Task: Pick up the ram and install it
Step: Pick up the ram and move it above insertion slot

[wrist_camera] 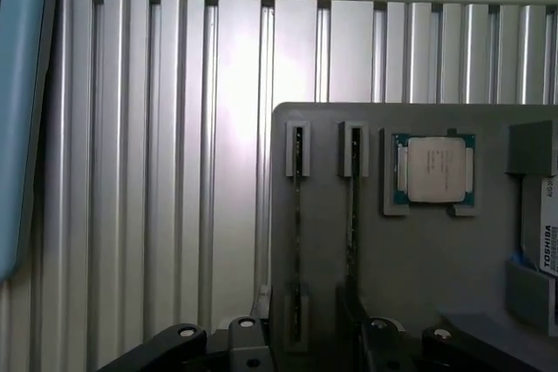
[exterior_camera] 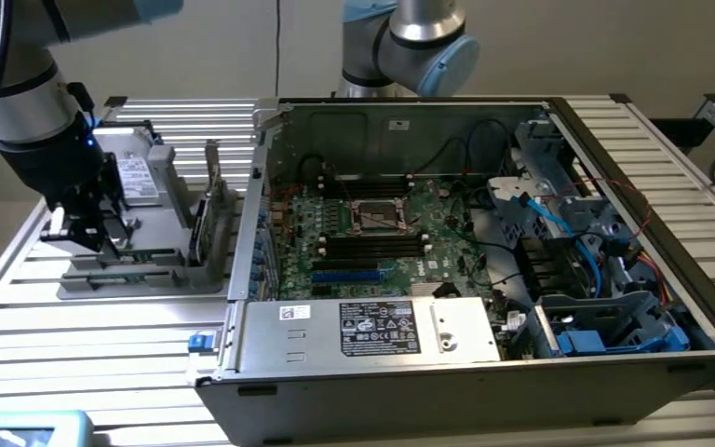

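Observation:
Two ram sticks stand on edge in slots of the grey holder (wrist_camera: 410, 285): one ram (wrist_camera: 297, 215) and a second ram (wrist_camera: 353, 206) beside it. My gripper (wrist_camera: 305, 346) hangs just above the holder, open, its dark fingers (wrist_camera: 253, 346) on either side of the first stick's end and touching nothing. In the exterior view the gripper (exterior_camera: 78, 233) is over the grey holder (exterior_camera: 146, 279) at that view's left, beside the open computer case (exterior_camera: 457, 372). Black memory slots (exterior_camera: 370, 245) lie on the green motherboard inside it.
On the holder also sit a square silver processor chip (wrist_camera: 433, 169), a labelled drive (wrist_camera: 547, 224) and an upright expansion card (exterior_camera: 215, 209). Cables and drive cages (exterior_camera: 581, 270) crowd the case's far side. A pale blue object (wrist_camera: 17, 128) borders the slatted table (wrist_camera: 174, 172).

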Controlling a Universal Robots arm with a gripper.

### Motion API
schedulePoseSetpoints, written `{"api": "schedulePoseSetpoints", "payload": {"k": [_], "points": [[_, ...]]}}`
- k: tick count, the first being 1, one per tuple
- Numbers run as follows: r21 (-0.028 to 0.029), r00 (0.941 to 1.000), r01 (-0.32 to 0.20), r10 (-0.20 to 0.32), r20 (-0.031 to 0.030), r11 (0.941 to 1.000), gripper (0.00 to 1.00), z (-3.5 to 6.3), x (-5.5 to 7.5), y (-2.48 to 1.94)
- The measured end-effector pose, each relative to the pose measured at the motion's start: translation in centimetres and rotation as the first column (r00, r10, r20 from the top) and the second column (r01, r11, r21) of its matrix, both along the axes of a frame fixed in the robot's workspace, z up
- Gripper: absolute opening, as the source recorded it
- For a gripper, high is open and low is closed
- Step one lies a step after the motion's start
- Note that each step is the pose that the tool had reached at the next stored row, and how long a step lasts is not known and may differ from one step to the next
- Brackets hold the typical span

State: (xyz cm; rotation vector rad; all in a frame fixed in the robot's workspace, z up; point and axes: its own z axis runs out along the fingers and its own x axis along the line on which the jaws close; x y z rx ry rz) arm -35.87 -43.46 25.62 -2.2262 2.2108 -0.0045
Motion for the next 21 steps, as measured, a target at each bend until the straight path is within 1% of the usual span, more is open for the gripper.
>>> {"api": "schedulePoseSetpoints", "payload": {"k": [2, 16, 19, 21], "points": [[-0.0002, 1.0000, 0.000, 0.000, 0.0028, 1.0000, 0.42, -0.21, 0.0, -0.02], [-0.0003, 1.0000, -0.004, 0.004, 0.0035, 1.0000, 0.42, -2.66, -0.1, -0.14], [-0.0001, 1.0000, -0.004, 0.004, 0.0035, 1.0000, 0.42, -3.21, -0.1, -0.30], [0.0000, 1.0000, -0.003, 0.003, 0.0035, 1.0000, 0.42, -3.58, -0.1, -0.31]]}}
